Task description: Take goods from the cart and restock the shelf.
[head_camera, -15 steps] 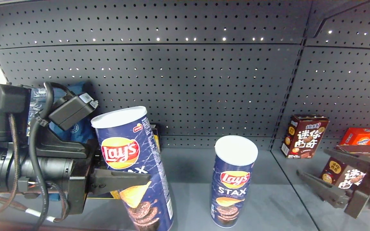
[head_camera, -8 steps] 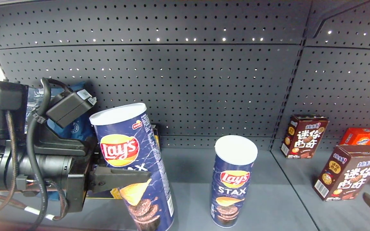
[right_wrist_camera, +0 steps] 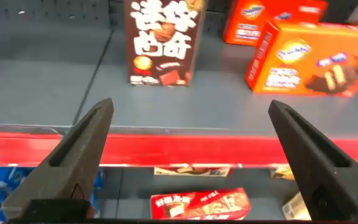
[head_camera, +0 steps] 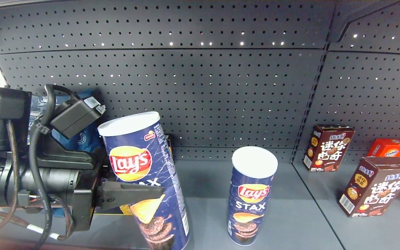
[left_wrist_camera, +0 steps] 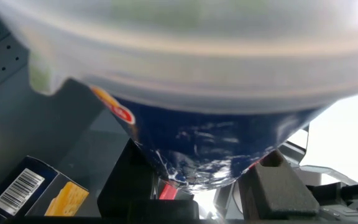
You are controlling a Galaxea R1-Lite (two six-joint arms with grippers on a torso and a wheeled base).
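i see logo print on the tilted chip can (head_camera: 144, 177) and the upright chip can (head_camera: 252, 194), character print on the rear brown box (head_camera: 328, 147) and the front brown box (head_camera: 375, 191), and a barcode on the front one. not reading any off.

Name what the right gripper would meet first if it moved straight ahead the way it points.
Probably the brown snack box on the shelf, standing straight beyond the open right gripper. Depth is unclear; the red front edge might come first.

The left arm (head_camera: 19, 180) is recorded as matte black, looped with black cables (head_camera: 34, 156); the right gripper (right_wrist_camera: 190, 104) is fitted with black wedge-shaped fingers (right_wrist_camera: 73, 165).
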